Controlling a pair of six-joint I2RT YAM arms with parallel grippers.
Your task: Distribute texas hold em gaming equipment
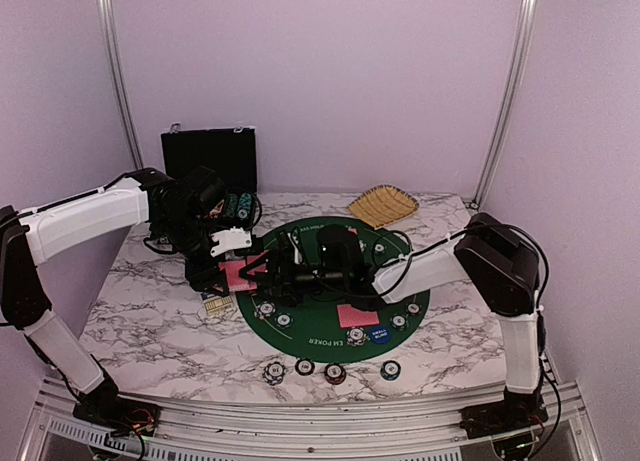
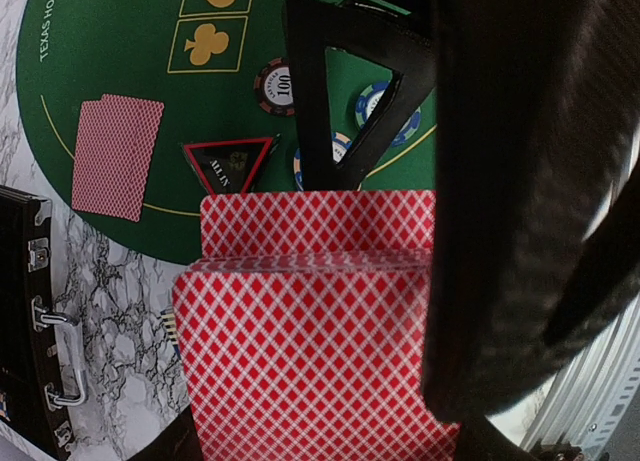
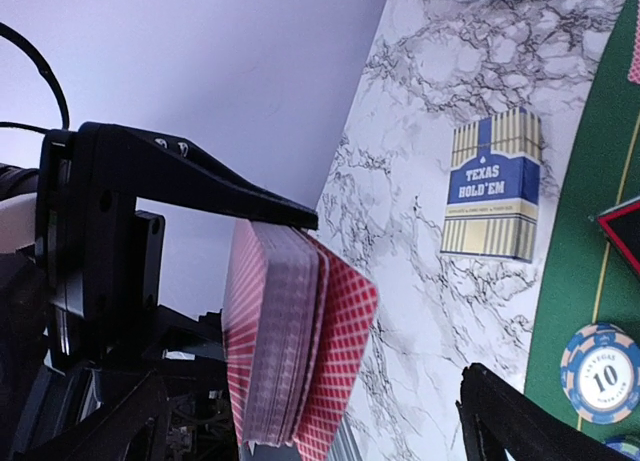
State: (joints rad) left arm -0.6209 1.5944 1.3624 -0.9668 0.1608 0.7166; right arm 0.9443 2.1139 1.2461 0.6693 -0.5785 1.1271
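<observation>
Your left gripper (image 1: 222,271) is clamped fairly wide on a deck of pink-red diamond-backed playing cards (image 2: 310,321). It holds the deck up off the white marble-patterned table (image 1: 150,321), over the left rim of the round green felt mat (image 1: 420,281). In the left wrist view the deck fills the space between the fingers, and one outer card is fanned a little away from the rest.

Your right gripper (image 1: 285,271) stands spread wide and faces that deck from the mat side. In the right wrist view the cards sit edge-on between its black fingers (image 3: 530,421). You cannot tell whether either finger touches them.

On the mat under the deck's far edge lies a black triangular marker with a red border (image 2: 230,164). Two face-down cards (image 2: 115,156) overlap each other further along the mat. A red-and-black striped chip marked 100 (image 2: 278,86) sits near the marker.

A blue and cream striped card box (image 3: 492,186) lies flat on the marble, just off the mat's rim. A row of striped chips (image 1: 304,366) lines the near edge of the table, well apart from both grippers.
</observation>
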